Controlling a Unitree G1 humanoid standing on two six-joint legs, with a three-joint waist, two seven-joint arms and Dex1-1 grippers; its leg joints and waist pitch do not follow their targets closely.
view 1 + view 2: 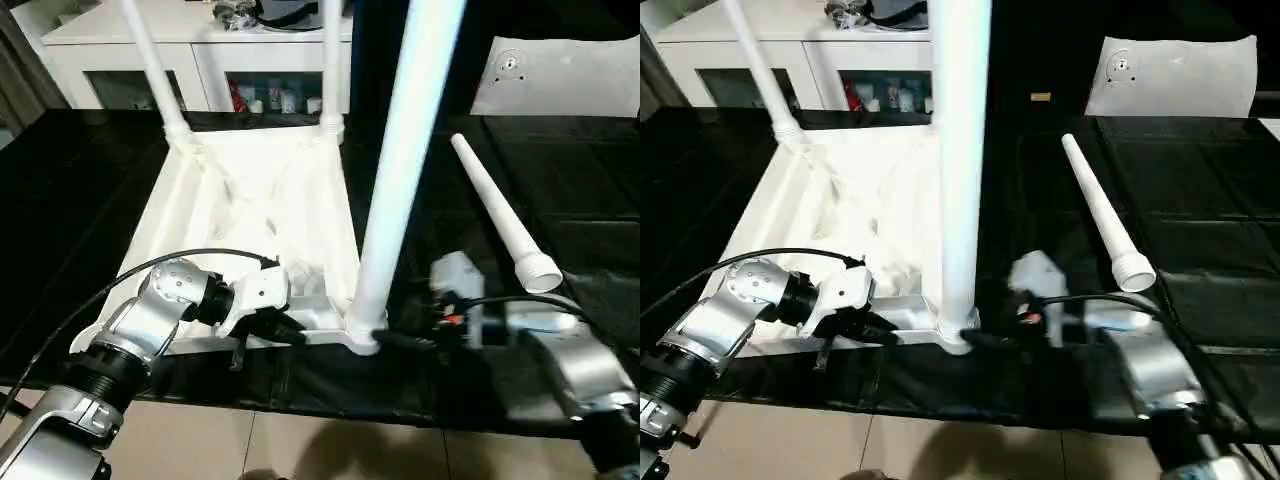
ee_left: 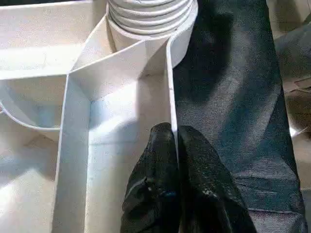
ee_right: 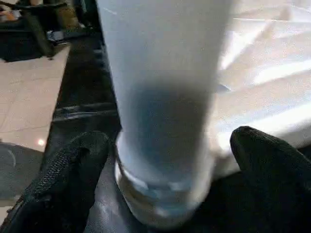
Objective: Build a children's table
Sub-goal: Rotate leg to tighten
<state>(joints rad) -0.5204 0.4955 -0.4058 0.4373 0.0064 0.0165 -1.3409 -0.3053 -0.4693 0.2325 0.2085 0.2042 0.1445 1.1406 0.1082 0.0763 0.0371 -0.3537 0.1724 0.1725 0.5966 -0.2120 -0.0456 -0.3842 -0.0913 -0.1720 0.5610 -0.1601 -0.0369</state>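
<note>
Upside down on the black-covered work table (image 1: 560, 180): white tabletop (image 1: 255, 205), ribbed underside up, thin walls crossing into compartments. 3 legs standing in corner sockets: near-right leg (image 1: 400, 170) tall and tapered, with a threaded collar at its foot; far-left leg (image 1: 155, 70) and far-right leg (image 1: 331, 60) at the back corners. Loose 4th leg (image 1: 497, 215) lying on the black cover to the right, well apart from the tabletop, wide end toward the camera.

Left gripper (image 2: 174, 141) pressed together on the thin near edge wall of the tabletop, 1 finger each side. Right gripper (image 3: 167, 150) spread wide, fingers (image 3: 73, 165) either side of the near-right leg's foot, contact impossible to tell.

All 3 standing legs cut off at the top. Near-left corner hidden behind the left arm. Right wrist blurred.
</note>
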